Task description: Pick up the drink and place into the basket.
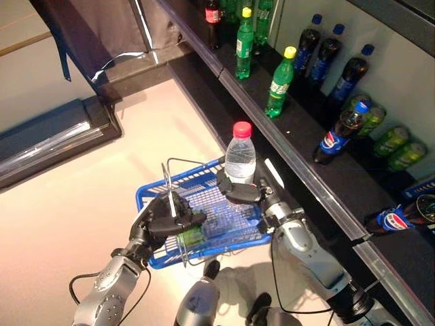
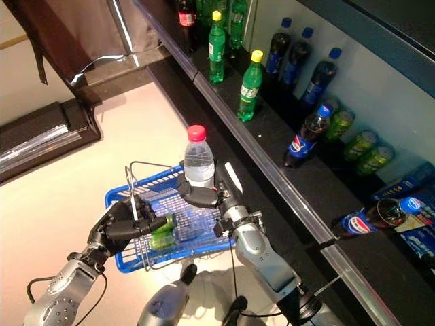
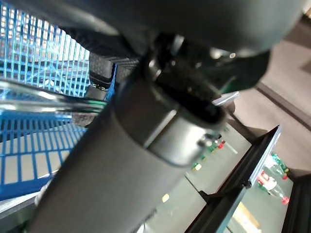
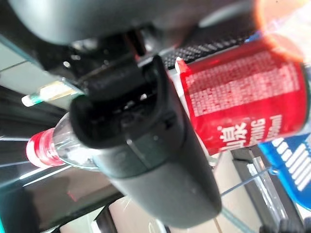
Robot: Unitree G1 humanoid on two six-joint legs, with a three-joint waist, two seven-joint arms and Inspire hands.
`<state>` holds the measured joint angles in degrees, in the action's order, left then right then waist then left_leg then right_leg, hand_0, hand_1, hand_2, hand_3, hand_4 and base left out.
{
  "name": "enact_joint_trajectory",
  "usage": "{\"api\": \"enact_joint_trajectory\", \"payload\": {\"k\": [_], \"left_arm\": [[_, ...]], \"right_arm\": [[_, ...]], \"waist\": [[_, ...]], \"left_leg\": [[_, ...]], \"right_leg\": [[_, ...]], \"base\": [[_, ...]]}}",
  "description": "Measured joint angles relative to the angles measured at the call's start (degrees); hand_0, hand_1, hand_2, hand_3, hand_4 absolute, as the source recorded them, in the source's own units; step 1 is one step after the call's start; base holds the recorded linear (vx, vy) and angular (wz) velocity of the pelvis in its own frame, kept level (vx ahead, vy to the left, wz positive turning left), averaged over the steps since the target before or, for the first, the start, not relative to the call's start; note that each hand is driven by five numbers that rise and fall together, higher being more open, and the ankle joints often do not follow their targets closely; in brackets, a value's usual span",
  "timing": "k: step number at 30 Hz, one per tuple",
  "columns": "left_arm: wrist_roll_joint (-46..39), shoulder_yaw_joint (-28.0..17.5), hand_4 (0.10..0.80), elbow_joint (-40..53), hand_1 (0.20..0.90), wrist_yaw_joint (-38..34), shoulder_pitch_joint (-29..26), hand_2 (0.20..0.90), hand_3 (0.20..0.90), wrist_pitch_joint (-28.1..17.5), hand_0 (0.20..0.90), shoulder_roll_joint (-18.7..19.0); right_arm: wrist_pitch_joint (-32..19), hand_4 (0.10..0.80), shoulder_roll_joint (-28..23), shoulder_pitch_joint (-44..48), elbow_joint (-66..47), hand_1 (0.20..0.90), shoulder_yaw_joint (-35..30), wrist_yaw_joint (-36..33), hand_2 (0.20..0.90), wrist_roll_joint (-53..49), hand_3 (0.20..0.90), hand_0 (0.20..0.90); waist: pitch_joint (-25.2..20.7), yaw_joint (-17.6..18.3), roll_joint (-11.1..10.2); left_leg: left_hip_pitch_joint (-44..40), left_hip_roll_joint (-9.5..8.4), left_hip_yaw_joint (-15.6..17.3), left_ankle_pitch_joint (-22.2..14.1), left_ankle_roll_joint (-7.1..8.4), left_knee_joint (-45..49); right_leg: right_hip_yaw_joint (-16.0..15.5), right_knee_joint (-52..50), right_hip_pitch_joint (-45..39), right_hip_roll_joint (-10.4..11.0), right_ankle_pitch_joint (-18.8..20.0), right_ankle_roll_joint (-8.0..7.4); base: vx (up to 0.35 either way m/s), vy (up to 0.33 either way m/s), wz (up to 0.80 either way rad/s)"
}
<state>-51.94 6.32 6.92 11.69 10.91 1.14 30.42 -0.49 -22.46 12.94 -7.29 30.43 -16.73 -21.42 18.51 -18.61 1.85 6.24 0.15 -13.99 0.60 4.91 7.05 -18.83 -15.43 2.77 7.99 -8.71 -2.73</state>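
My right hand point(image 1: 239, 191) is shut on a clear water bottle point(image 1: 240, 157) with a red cap and a red label. It holds the bottle upright over the far right part of the blue basket point(image 1: 151, 197). The bottle's red label point(image 4: 243, 102) and cap show in the right wrist view, with the hand point(image 4: 141, 145) curled round it. My left hand point(image 1: 168, 221) is shut on the basket's thin wire handles point(image 1: 168, 183) and holds it up in front of me. A green drink point(image 1: 192, 236) lies inside the basket. The basket mesh point(image 3: 29, 58) shows in the left wrist view.
A dark shelf point(image 1: 299, 142) runs along the right with green bottles point(image 1: 280, 83), dark cola bottles point(image 1: 340, 132) and green cans point(image 1: 397, 146). Its metal edge point(image 1: 285, 146) is close to my right arm. A dark low stand point(image 1: 54, 139) sits at the left on the pale floor.
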Motion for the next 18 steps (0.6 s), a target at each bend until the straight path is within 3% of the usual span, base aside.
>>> {"api": "enact_joint_trajectory", "payload": {"k": [8,18], "left_arm": [[0.05,0.00,0.100,1.28,0.300,3.96,-0.23,0.300,0.200,1.08,0.300,0.68],[0.01,0.00,0.100,1.41,0.300,5.50,-0.35,0.300,0.200,4.48,0.300,2.48]], "right_arm": [[0.04,0.100,2.34,-0.76,6.73,0.300,0.83,-1.73,0.300,1.30,0.200,0.300],[0.04,0.100,6.01,-2.51,17.34,0.300,3.98,-2.58,0.300,3.84,0.200,0.300]], "waist": [[0.26,-0.28,-0.61],[1.69,-1.77,-3.19]], "left_leg": [[0.04,-0.50,-1.04,0.01,-0.25,-0.01],[0.74,-0.77,-2.45,0.06,-0.28,0.15]], "right_leg": [[-1.04,1.74,-1.73,0.02,0.14,-0.50],[-1.11,3.14,-2.52,-0.09,0.16,-0.72]], "base": [[0.017,-0.015,0.12],[-0.004,-0.043,0.09]]}}
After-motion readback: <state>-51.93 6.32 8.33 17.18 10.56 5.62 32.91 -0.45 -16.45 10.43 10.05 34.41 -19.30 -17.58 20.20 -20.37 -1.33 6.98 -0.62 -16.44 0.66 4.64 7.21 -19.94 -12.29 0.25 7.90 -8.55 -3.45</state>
